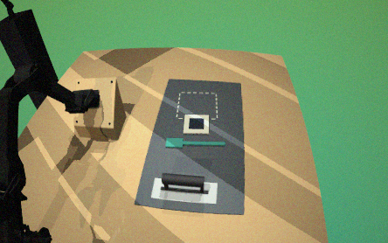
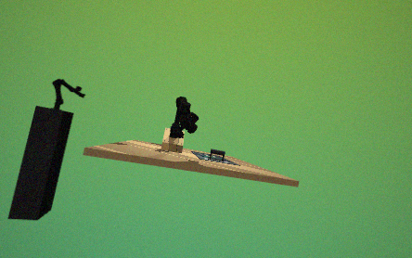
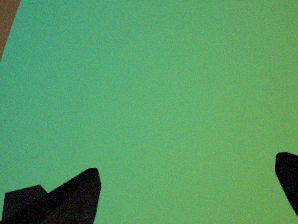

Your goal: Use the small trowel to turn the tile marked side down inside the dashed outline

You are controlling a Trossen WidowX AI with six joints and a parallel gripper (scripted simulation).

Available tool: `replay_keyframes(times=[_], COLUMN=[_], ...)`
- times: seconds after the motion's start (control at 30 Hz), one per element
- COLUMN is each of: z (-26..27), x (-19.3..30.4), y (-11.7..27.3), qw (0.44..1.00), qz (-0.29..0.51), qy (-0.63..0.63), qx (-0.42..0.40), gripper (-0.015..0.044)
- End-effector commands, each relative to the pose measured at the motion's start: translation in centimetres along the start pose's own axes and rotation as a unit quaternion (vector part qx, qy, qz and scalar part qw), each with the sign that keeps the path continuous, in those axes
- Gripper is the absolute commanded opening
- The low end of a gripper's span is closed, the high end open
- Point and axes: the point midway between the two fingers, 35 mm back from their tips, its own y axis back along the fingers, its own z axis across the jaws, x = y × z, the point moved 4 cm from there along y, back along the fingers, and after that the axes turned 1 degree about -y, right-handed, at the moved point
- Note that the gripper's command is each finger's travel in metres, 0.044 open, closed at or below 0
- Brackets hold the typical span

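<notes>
The tile (image 1: 196, 124), pale with a dark square facing up, lies flat on the dark grey mat (image 1: 229, 175). Its far edge overlaps the near side of the dashed outline (image 1: 198, 93); most of it is outside. The small teal trowel (image 1: 203, 143) lies flat on the mat, on the near side of the tile, blade left and handle right. My gripper (image 3: 186, 170) is open and empty, fingers wide apart, facing mostly the green background, away from the tile and trowel. In the exterior view it is too small to make out.
A larger trowel (image 1: 183, 180) (image 2: 217, 152), with a white plate and black handle, lies at the mat's near end. My arm stands on a wooden block (image 1: 96, 102) (image 2: 172, 144) left of the mat. A black pedestal (image 2: 39, 162) with another arm stands beyond the table (image 1: 280, 175) (image 2: 135, 155).
</notes>
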Motion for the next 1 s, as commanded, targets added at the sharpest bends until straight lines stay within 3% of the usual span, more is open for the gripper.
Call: replay_keyframes(times=[0.0,0.33,0.67,0.8,0.97], z=[0.00,0.00,0.00,0.00,0.00], x=[0.00,0.00,0.00,0.00,0.00], y=[0.00,0.00,0.00,0.00,0.00], qw=[1.000,1.000,1.000,1.000,1.000], qz=[0.000,0.000,0.000,0.000,0.000], qy=[0.000,0.000,0.000,0.000,0.000], qx=[0.000,0.000,0.000,0.000,0.000], gripper=[0.0374,0.0111,0.0100,0.0000,0.0000])
